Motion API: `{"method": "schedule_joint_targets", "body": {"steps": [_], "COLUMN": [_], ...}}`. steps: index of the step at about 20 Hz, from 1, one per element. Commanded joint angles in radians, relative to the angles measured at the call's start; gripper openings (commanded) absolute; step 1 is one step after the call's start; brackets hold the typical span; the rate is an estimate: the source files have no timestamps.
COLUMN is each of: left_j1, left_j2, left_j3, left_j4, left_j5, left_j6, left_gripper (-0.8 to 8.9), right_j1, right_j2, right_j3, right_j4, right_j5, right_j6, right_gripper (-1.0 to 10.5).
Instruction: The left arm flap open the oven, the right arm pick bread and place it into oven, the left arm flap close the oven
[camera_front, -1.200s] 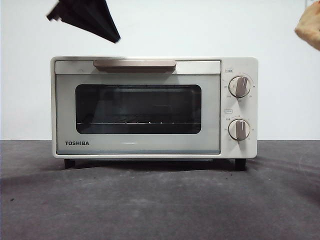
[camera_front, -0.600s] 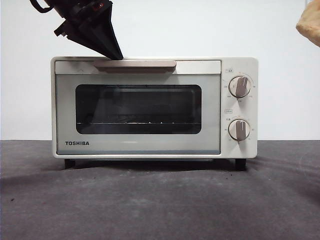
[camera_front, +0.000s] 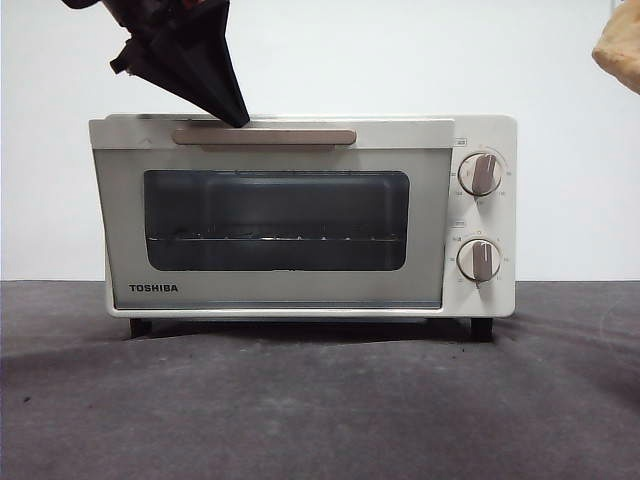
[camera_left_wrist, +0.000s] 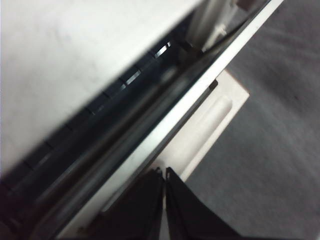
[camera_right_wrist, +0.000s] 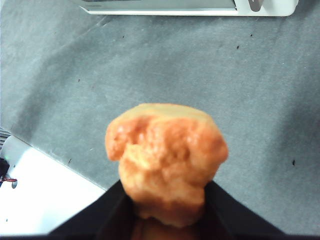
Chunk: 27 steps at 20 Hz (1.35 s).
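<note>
Left gripper (camera_front: 236, 120): black throughout, showing as an angular wedge tapering to a single sharp point; faceted upper body carrying a dark reddish patch and a black cable looping at its top. Its jaws are appearing as two flat matte-black blades with straight edges. Right gripper (camera_right_wrist: 167, 220): black, matte, showing two broad, smooth, sloping jaw faces without markings.

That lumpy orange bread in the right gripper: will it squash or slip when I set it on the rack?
The lumpy golden-orange bread looks soft, so it probably dents under a hard squeeze. Its rough crust likely grips the right gripper well. Its irregular shape suggests it won't roll.
</note>
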Motion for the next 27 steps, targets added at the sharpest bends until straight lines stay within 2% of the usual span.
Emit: {"method": "schedule_joint_targets", "body": {"steps": [1, 20, 27], "left_j1": [-0.014, -0.121, -0.205], "left_j2": [0.032, -0.09, -0.09], "left_j3": [-0.005, -0.297, -0.368], "left_j4": [-0.045, 0.09, 0.142], "left_j5": [-0.032, -0.081, -0.114], "left_j6": [0.009, -0.076, -0.116], "left_gripper": [0.16, 0.16, 0.16], "right_j1": [0.005, 0.005, 0.005], "right_j2": [0.005, 0.005, 0.005], "right_j3": [0.014, 0.014, 0.014], "right_j4": [0.009, 0.01, 0.01], "right_j5": [-0.003, -0.002, -0.003], "right_j6": [0.007, 0.006, 0.005], "right_gripper": [1.4, 1.4, 1.4]}}
